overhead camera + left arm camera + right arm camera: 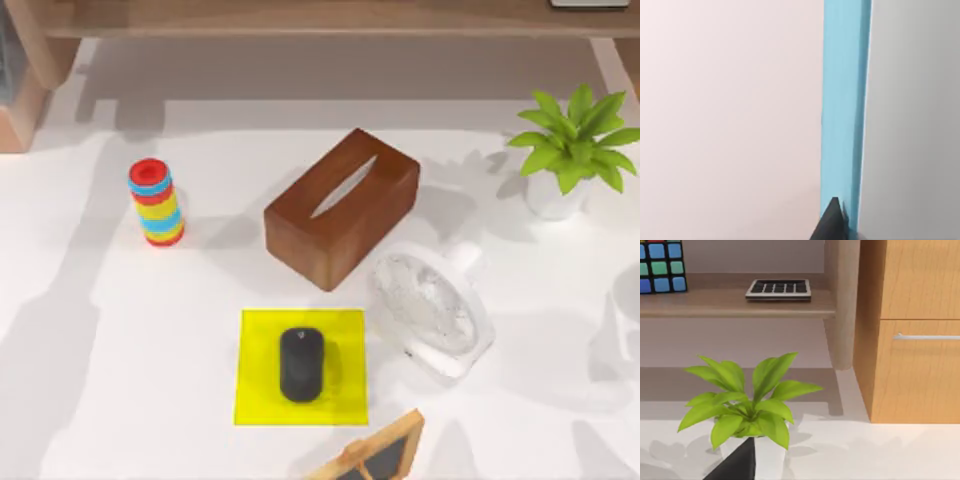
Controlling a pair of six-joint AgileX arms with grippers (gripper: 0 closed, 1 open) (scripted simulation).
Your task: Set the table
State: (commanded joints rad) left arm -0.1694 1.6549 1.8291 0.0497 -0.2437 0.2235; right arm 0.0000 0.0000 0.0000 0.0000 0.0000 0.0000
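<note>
Of the left pincer (pixel 832 222), a single dark tip is showing in the left wrist view, lying against a pale blue strip (pixel 845 110) with blank pale surface to either side, so I cannot tell whether it is spread or pressed together. Of the right pincer (pixel 737 462), a dark wedge is showing in the right wrist view, sitting in front of the white pot of the green plant (pixel 572 150), and its state is likewise beyond telling. Taking the black mouse (pixel 301 364) as the landmark: it is lying on the yellow mat (pixel 300 366), with the white fan (pixel 432 307) lying flat just to the mouse's right, the brown tissue box (pixel 342 205) beyond the mouse towards the shelf unit (pixel 300 18), the ring stack (pixel 156 202) well off to the mouse's far left, and a small framed board (pixel 375 452) poking in near the mouse's lower right. The white counter (pixel 120 380) is carrying all of these and stretching bare to the mouse's left. The likeliest trouble, as I judge it, is the right arm brushing the plant and tipping its pot, since leaves and pot are standing ahead of that pincer. A second risk is a reach towards the mouse clipping the fan or tissue box, both of which are sitting close beside it.
</note>
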